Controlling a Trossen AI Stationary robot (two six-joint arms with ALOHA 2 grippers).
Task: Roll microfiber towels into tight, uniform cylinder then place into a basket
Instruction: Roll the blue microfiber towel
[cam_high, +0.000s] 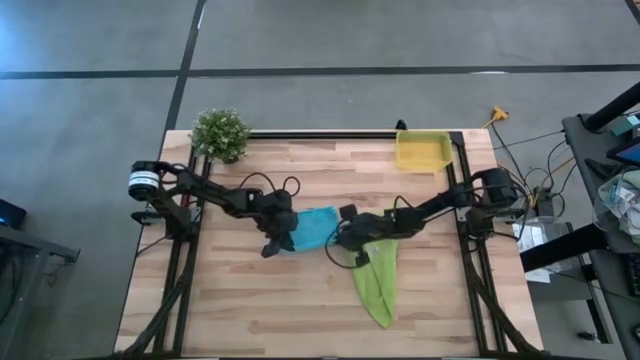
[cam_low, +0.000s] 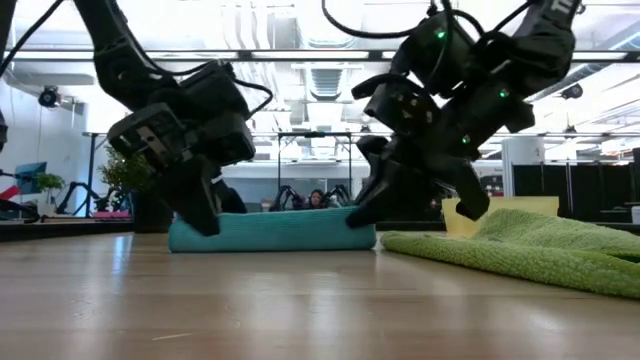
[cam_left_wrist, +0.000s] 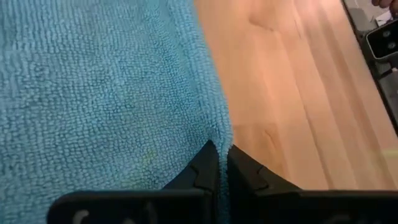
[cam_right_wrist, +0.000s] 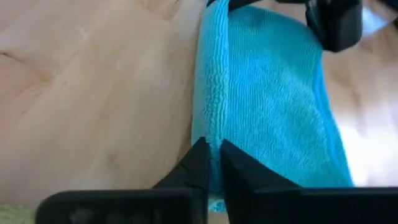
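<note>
The turquoise microfiber towel (cam_high: 316, 228) lies folded in a low flat band on the table's middle (cam_low: 270, 230). My left gripper (cam_high: 281, 242) is shut on its left end and my right gripper (cam_high: 340, 238) is shut on its right end; both show in the low view, the left gripper (cam_low: 205, 215) and the right gripper (cam_low: 362, 215), slanting down at the towel. The lime-green towel (cam_high: 377, 278) lies spread and crumpled on the table, partly under my right arm. The yellow basket (cam_high: 422, 150) stands at the far right edge. My left gripper pinches the turquoise towel's edge (cam_left_wrist: 219, 138) between its two fingers, slanting down from the table's left. The towel lies on the table, slack. One layer or several, I cannot tell. My right gripper pinches the towel's folded edge (cam_right_wrist: 213, 127), where several layers show stacked, between its two fingers. It comes slanting down from the table's right. The towel rests flat on the table.
A small potted plant (cam_high: 220, 133) stands at the far left corner. Bare wooden tabletop (cam_high: 250, 300) lies near the front edge and behind the towel. Cables and equipment stand off the table's right side.
</note>
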